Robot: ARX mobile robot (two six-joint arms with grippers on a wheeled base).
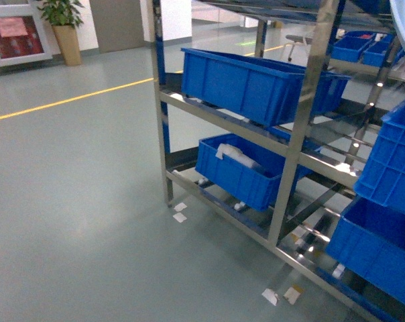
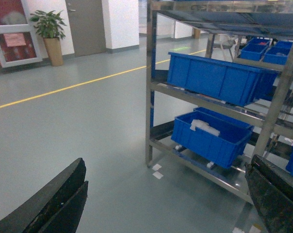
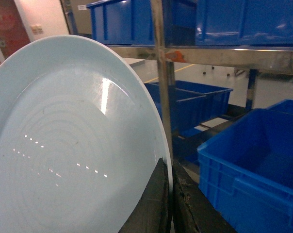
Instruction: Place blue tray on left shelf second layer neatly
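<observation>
Grey-green floor (image 1: pixel 75 201) with a yellow line (image 1: pixel 68 99) stretches toward a far wall, where a potted plant (image 1: pixel 63 27) stands beside a framed red poster (image 1: pixel 13 30). Ahead of the left tool (image 2: pixel 166 199) rises the left shelf (image 1: pixel 293 144), a shiny steel rack whose tiers carry deep bright-blue crates: an upper crate (image 1: pixel 256 82) and, on the tier below, a lower crate (image 1: pixel 246 171) with white packets (image 1: pixel 235 154) inside. More bright-blue crates (image 1: pixel 383 201) sit stacked at the rack's right end, just right of the right tool (image 3: pixel 170 204). The left tool's two dark fingers (image 2: pixel 54 204) stand wide apart with nothing between them. The right tool's fingers are pinched on the rim of the blue tray (image 3: pixel 69 145), which stands tilted on edge to the left of that tool, in front of the rack's upright; in the head view only a pale sliver of the tray shows at the top right corner.
</observation>
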